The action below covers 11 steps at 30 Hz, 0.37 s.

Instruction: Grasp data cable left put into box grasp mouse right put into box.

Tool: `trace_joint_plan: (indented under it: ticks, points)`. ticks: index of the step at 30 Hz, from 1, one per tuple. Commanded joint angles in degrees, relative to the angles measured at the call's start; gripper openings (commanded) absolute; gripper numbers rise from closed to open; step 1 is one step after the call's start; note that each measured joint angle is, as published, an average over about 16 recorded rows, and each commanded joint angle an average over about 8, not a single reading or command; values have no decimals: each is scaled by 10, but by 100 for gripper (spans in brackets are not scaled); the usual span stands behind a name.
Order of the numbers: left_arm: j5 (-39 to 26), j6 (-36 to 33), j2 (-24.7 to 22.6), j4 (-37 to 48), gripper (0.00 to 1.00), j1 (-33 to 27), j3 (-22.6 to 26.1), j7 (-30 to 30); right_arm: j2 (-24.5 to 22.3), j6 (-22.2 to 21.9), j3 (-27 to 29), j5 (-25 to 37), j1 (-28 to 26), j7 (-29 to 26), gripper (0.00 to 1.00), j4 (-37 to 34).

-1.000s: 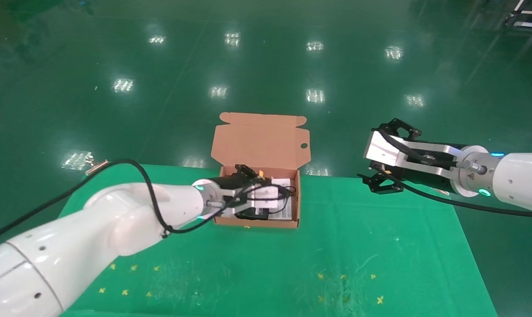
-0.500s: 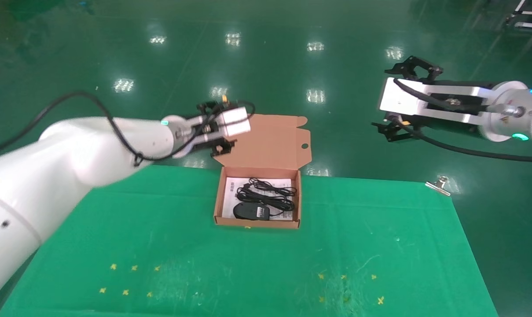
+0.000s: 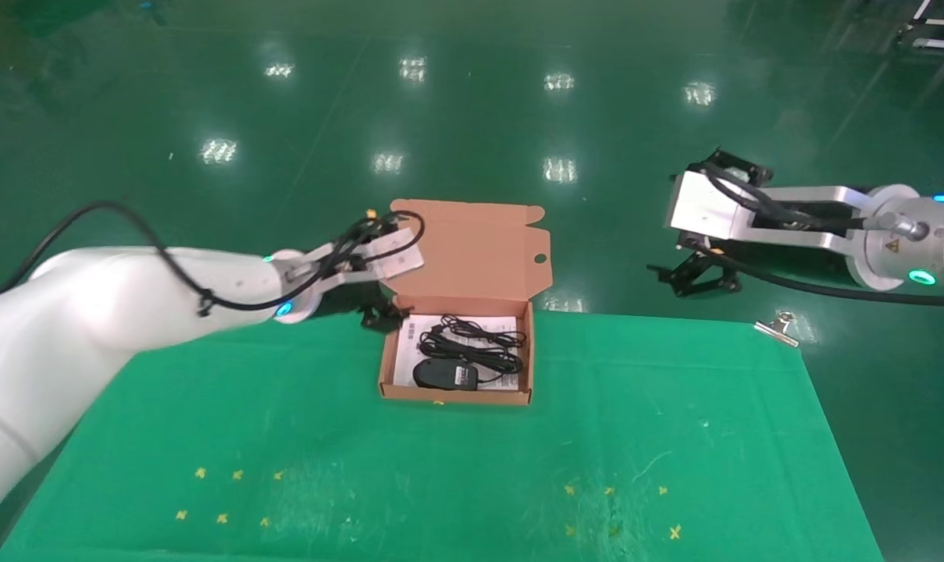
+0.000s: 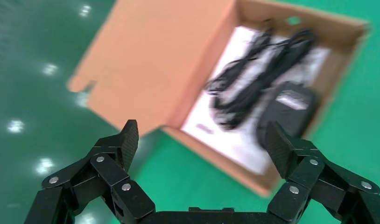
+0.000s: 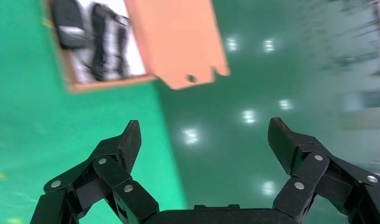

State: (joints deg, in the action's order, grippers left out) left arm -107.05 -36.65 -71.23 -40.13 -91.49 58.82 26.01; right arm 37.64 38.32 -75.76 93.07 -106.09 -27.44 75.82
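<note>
The open box [image 3: 386, 367] stands at the back middle of the green table, lid [image 3: 464, 250] raised behind it. Inside, on a white sheet, lie the data cable [image 3: 475, 342] and, in front of it, the mouse [image 3: 443, 376]. My left gripper [image 3: 376, 316] hovers open and empty just off the box's back left corner. The left wrist view shows the left gripper [image 4: 201, 133] above the box wall [image 4: 225, 161], with the mouse [image 4: 286, 109] and cable [image 4: 258, 70] beyond. My right gripper [image 3: 694, 277] hangs open and empty past the table's back right edge; the right gripper [image 5: 204, 128] frames bare floor.
A metal binder clip [image 3: 780, 328] sits on the back right edge of the green cloth [image 3: 596, 437]. Small yellow marks [image 3: 229, 476] dot the front of the cloth. Shiny green floor lies beyond the table's far edge.
One second ago my left gripper was above the box; it rose clear, leaving the cable inside, and now hovers beside the box's back left corner. The right arm rose, then dropped slightly.
</note>
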Motion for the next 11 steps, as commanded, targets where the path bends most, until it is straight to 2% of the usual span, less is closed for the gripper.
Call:
trace_joint_plan:
  ticks: [1,8,11]
  points:
    - [23,-18,13,-12,100,11,-15,-5,-1,17,22,-18,16,6,100,-1]
    - [104,-79,58,-54,100,48,-69,-24,-4,76,96,-82,72,27,100,-4]
    - [122,-91,68,-62,100,56,-80,-28,-5,89,112,-96,84,31,100,-4]
